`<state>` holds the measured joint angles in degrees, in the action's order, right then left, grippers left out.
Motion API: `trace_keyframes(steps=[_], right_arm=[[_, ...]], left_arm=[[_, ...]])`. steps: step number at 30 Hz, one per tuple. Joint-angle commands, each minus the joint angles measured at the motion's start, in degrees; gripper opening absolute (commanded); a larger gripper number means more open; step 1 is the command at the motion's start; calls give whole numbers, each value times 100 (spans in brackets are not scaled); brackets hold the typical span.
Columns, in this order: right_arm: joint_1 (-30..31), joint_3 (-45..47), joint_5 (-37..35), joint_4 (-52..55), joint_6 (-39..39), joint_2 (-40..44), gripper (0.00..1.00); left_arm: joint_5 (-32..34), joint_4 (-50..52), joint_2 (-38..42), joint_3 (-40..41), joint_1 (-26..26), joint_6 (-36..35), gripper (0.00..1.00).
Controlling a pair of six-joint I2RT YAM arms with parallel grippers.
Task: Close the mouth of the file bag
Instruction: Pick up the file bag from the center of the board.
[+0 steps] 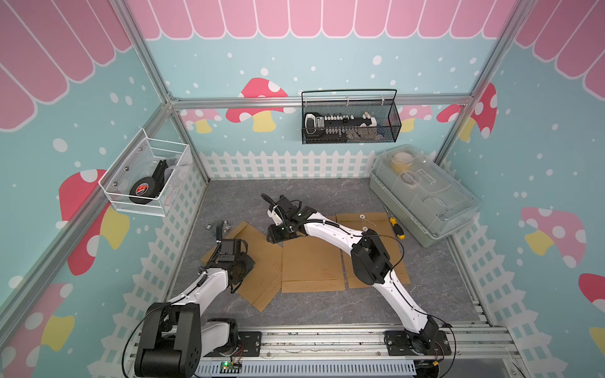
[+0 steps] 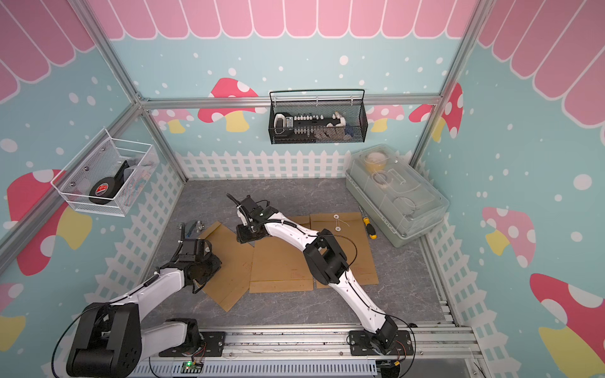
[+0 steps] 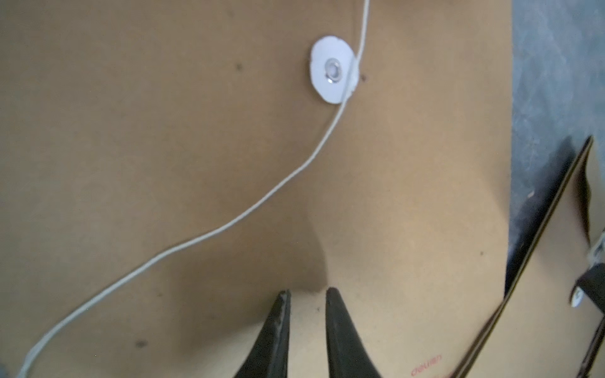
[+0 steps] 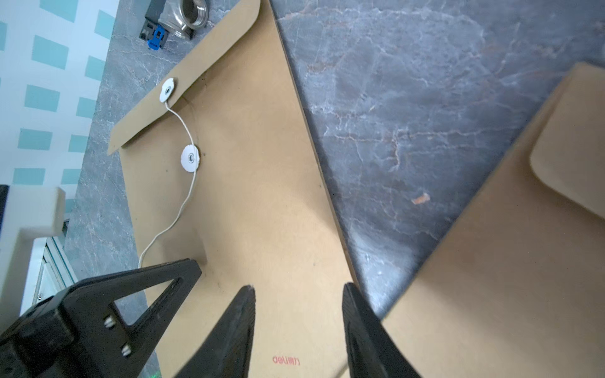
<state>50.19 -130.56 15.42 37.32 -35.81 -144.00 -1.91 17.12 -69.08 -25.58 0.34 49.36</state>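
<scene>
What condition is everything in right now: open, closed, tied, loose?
Tilted file bag: flap folded down, not tied.
String: loose, trailing past lower button.
Left hand: narrow gap, empty.
Right hand: open, empty.
Clear storage box: lid on.

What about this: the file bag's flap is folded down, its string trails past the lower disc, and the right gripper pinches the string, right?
No. The right gripper stands open and empty; the string lies clear of it, per the right wrist view. The flap of the file bag is folded down and the string trails past the lower disc.
</scene>
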Motion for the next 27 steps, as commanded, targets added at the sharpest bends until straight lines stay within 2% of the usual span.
trace_keyframes(steps=[1,5,11,15,18,21,27], right_arm=[[8,-627,67,319,-45,-554,46],[46,-1432,55,745,-205,-1057,46],[198,-1442,-394,1249,-334,-1113,47],[361,-1273,-134,1419,-371,-988,47],[472,-1052,356,1321,-540,-805,47],[526,-684,742,900,-790,-500,47],[468,441,1470,-935,-1642,115,45]], left_arm=[[317,-62,103,218,155,323,19],[527,60,235,271,277,371,17],[642,-10,42,260,610,493,14],[705,-118,-224,67,673,489,14],[685,-215,-479,-106,684,445,13],[541,-358,-665,-152,686,407,11],[261,-587,-753,46,682,414,7]])
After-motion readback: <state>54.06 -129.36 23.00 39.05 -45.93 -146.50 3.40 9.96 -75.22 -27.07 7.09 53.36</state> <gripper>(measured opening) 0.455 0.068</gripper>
